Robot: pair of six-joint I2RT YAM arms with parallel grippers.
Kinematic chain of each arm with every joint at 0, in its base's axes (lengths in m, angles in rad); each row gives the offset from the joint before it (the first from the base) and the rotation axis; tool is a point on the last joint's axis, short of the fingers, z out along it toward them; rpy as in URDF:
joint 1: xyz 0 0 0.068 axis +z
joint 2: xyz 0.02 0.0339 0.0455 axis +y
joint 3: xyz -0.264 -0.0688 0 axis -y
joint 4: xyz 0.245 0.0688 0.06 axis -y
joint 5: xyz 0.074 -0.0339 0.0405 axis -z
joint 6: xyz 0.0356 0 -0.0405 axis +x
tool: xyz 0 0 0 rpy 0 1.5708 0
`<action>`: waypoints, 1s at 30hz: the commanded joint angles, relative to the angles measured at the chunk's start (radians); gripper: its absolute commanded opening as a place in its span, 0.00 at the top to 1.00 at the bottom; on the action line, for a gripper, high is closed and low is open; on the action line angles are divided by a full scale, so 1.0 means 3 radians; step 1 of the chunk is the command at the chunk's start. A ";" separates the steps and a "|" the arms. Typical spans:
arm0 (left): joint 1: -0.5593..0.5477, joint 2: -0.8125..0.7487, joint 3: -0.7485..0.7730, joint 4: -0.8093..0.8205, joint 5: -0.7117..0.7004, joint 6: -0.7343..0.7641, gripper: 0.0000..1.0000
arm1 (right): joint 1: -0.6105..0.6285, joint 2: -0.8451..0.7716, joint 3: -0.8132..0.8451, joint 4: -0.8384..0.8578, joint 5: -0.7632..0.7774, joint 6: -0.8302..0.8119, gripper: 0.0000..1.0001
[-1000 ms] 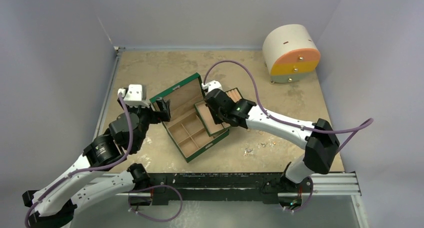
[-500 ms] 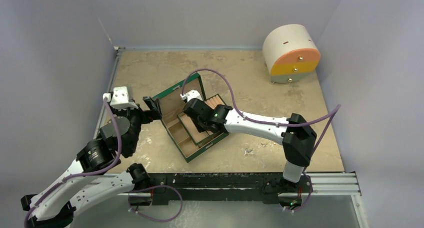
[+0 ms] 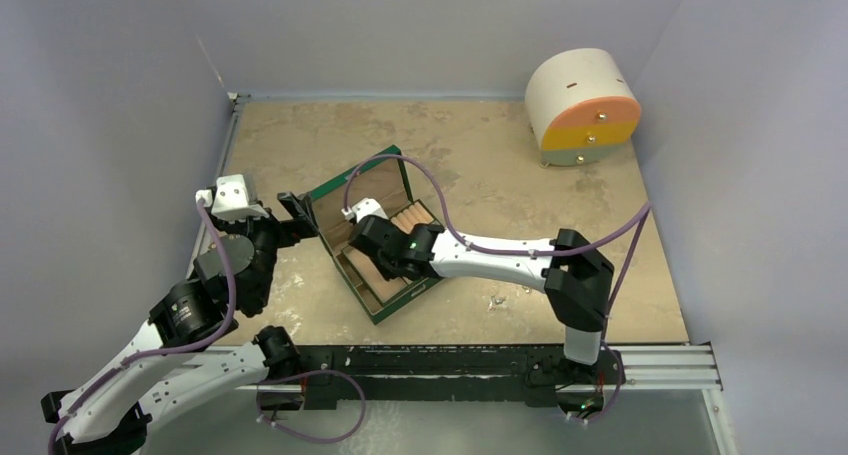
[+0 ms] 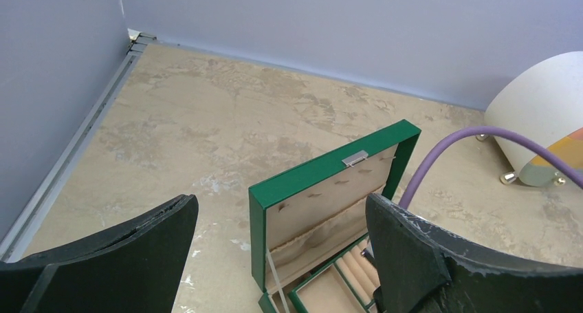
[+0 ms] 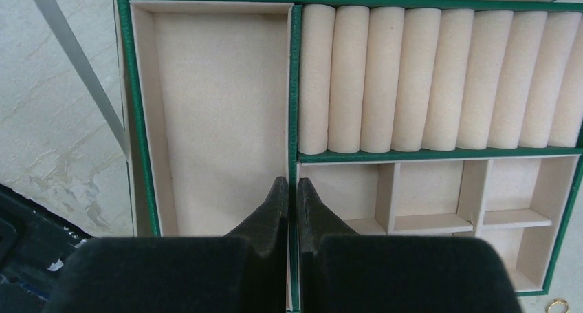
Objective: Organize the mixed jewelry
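Note:
The green box (image 3: 397, 299) lies open mid-table, its lid (image 4: 323, 189) standing up. My right gripper (image 5: 292, 186) is shut on the green divider wall of the tan inner tray (image 5: 220, 113), which it holds over the box base; the tray has a row of ring rolls (image 5: 440, 79) and small compartments. My left gripper (image 4: 280, 201) hangs open just left of the lid, touching nothing. Tiny jewelry pieces (image 3: 496, 301) lie on the table right of the box, and a gold ring (image 5: 557, 305) shows at the right wrist view's lower corner.
A round white-and-orange drawer cabinet (image 3: 583, 105) stands at the back right. Walls close in the table on the left, back and right. My right arm's purple cable (image 3: 400, 165) arcs over the lid.
My right arm has swung left with the inner tray, from partly over the box's right side to further over its base. My left arm has drawn back a little to the left, its gripper still open.

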 commanded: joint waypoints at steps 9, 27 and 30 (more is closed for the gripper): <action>-0.0007 -0.0015 0.0011 0.0034 -0.0061 -0.0051 0.08 | 0.0105 0.0194 0.0302 -0.0009 0.0290 0.0200 1.00; -0.0007 -0.0015 0.0014 0.0034 -0.0051 -0.0051 0.08 | 0.0157 0.0278 0.0377 -0.0034 0.0214 0.0287 1.00; -0.0008 -0.0020 0.0013 0.0035 -0.0051 -0.0051 0.08 | 0.0182 0.0330 0.0412 -0.0041 0.0185 0.0297 1.00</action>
